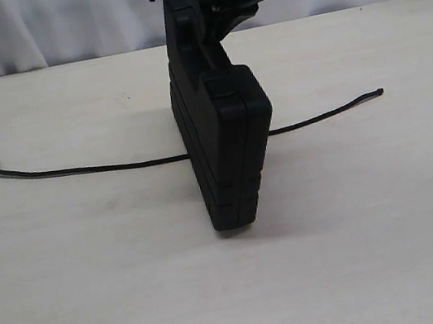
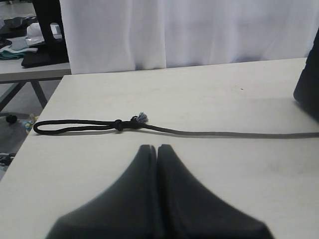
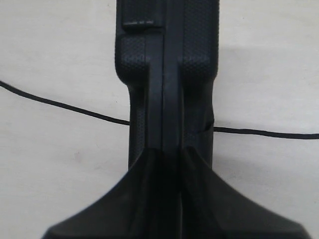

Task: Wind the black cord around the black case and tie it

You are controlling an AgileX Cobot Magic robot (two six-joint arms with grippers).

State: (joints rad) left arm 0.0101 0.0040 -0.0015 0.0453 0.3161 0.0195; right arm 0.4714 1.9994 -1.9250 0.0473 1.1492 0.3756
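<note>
**Pale counter (image 1: 93, 318): black case (image 1: 227, 152) on edge across black cord (image 1: 75, 169)**

Right gripper (image 3: 169, 154) pinches the case upright mid-counter; the cord runs crosswise at its base. Its knotted end, near the left edge, lies ahead of the left gripper (image 2: 157, 148), the nearer one, pressed together and empty.

A pale, wood-grained flat bench (image 1: 100, 308) fills the foreground. A pleated white fabric curtain (image 2: 189, 30) hangs behind its far edge. Beyond one corner stands a light metal-legged side table (image 2: 25, 75) carrying dark clutter (image 2: 42, 57).
</note>
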